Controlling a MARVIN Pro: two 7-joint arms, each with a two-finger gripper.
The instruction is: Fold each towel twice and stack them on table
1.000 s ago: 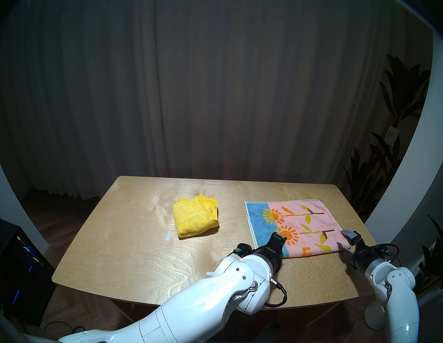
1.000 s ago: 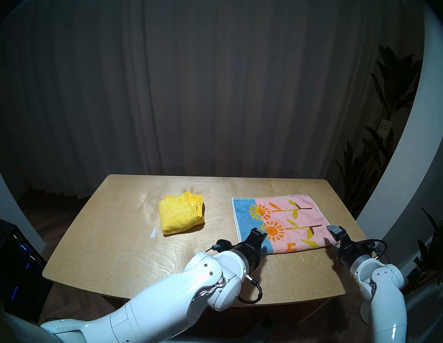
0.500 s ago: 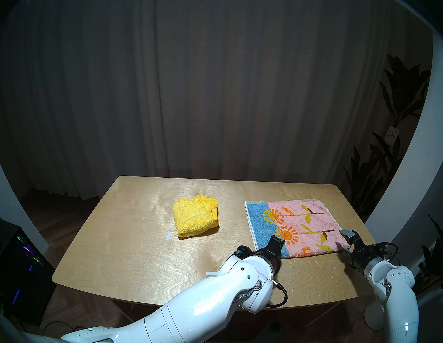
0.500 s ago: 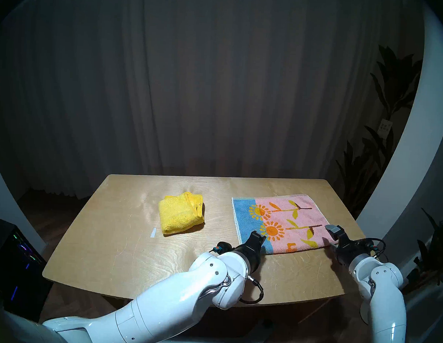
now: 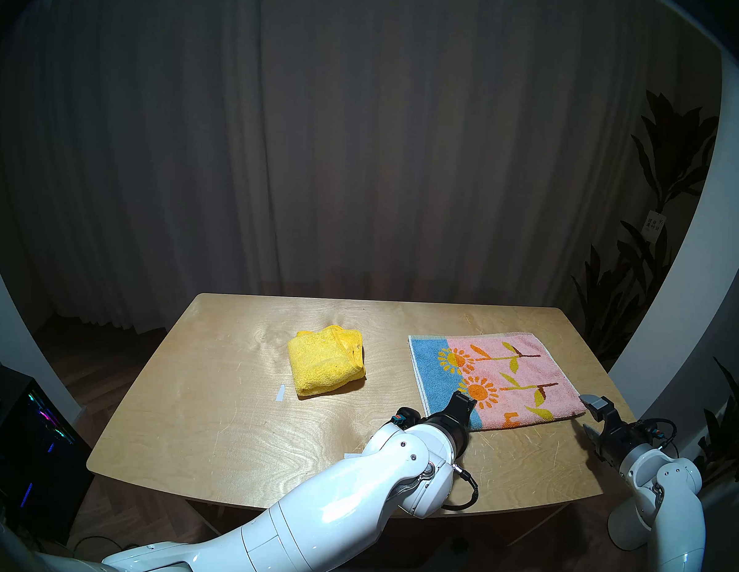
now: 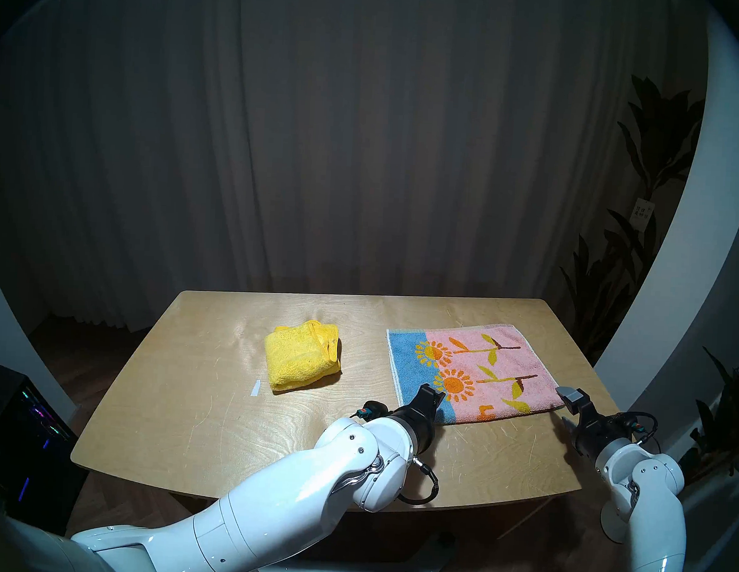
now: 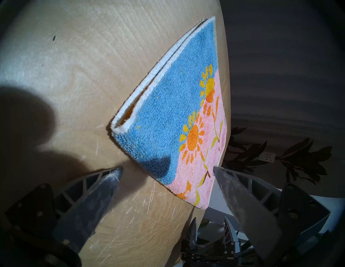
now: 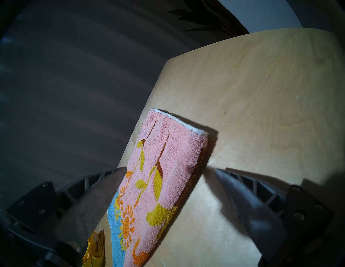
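Sunflower towel [image 5: 493, 381] is our landmark: pink terry with a blue band, lying flat on the counter [image 5: 224, 421], already doubled once, and the left wrist view shows two white-edged layers stacked along its blue end. Away to the left of it sits the yellow towel [image 5: 325, 366], a plump folded bundle, well apart.

Our left gripper [image 5: 464, 401] hovers over the sunflower towel's near blue corner, fingers [image 7: 110, 179] spread wide, nothing between them. Our right gripper [image 5: 592, 414] waits just off the towel's near pink corner, jaws equally wide and empty.

How will this towel handle? We judge it light, soft and floppy: it will sag wherever we don't support it, and the loops give decent friction, so slipping is unlikely. The catch is those two layers. Pinch only the top one and the fold peels open.

So we want each gripper to scoop under both layers at its near corner, close firmly, lift together, and carry the near edge across to the far one. One more fold looks outstanding here, then stacking it with the yellow bundle.
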